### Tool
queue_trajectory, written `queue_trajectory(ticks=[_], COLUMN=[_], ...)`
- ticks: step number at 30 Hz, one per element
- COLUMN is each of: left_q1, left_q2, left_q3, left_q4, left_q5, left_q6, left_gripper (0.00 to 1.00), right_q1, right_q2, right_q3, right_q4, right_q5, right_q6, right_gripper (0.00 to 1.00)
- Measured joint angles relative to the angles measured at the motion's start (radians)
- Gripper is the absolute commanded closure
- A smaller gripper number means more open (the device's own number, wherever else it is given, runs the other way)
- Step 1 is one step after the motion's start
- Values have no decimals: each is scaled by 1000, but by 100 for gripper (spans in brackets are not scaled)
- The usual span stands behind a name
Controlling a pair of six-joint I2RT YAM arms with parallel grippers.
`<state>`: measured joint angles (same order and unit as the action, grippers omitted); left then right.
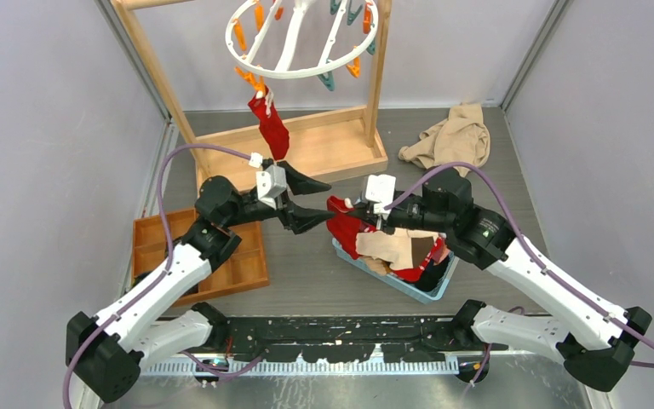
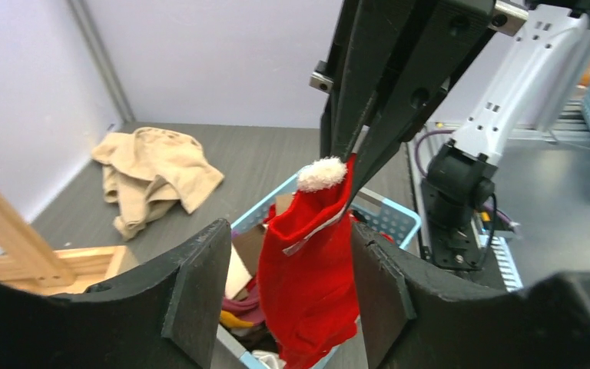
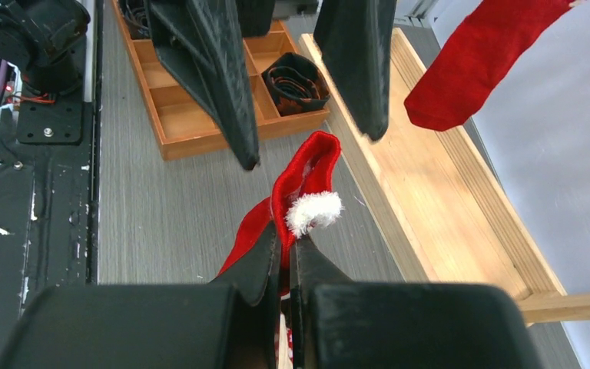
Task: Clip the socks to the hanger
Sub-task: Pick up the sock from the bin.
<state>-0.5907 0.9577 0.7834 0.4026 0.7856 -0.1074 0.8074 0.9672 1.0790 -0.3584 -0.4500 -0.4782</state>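
While the right claw (image 3: 292, 244) pinches a red sock (image 3: 307, 165) over the basket (image 1: 433, 294), the left claw (image 1: 330, 200) gapes beside it.

Left gripper (image 1: 329, 201) stands spread wide, right gripper (image 3: 289, 237) pinched tight.

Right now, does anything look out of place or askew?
A beige cloth lies crumpled on the table at far right, apart from the blue basket, which sits skewed to the table's edges, socks heaped in it. Nothing looks spilled or damaged.
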Motion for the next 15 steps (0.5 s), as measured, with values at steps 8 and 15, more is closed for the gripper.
queue_trajectory(ticks=[8,15], left_q1=[0,0], left_q2=[58,67], left_q3=[0,4], left_q4=[64,80], left_q5=[108,132], left_q6=[-45,-51], left_gripper=[79,100], right_q1=[0,0], right_q2=[15,15], right_q3=[10,10], right_q4=[6,7], right_q5=[-31,-42], right_q6=[-10,-9], right_gripper=[99,83])
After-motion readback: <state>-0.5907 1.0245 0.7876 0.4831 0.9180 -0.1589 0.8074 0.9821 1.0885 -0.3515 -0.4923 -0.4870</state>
